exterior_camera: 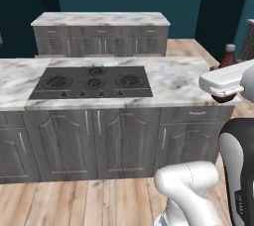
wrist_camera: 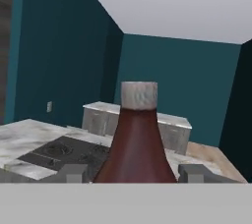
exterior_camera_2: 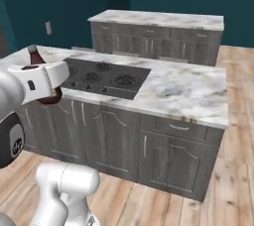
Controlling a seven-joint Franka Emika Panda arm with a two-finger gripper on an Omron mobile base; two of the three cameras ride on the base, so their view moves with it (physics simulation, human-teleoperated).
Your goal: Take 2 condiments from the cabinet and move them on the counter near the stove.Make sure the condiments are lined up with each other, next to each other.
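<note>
A dark red-brown condiment bottle (wrist_camera: pixel 135 144) with a pale cap stands upright between my two fingertips. My gripper (wrist_camera: pixel 135 173) is shut on its lower body. In the left base view the bottle (exterior_camera: pixel 229 55) pokes up behind my white hand (exterior_camera: pixel 223 84), off the right end of the marble counter (exterior_camera: pixel 173 79). From the right base camera the bottle (exterior_camera_2: pixel 34 56) hangs in my gripper (exterior_camera_2: pixel 45 85), in the air in front of the counter (exterior_camera_2: pixel 188 91). The black stove (exterior_camera: pixel 92 82) (exterior_camera_2: pixel 106 77) (wrist_camera: pixel 64 152) lies set in the counter. A grey wood-grain strip (wrist_camera: pixel 5 46) may be the cabinet; I cannot tell.
A second marble-topped island (exterior_camera: pixel 99 19) (exterior_camera_2: pixel 158 19) stands behind the stove counter, with wooden floor (exterior_camera: pixel 183 45) between them. Grey doors and drawers (exterior_camera: pixel 124 141) run under the counter. Bare marble lies right of the stove.
</note>
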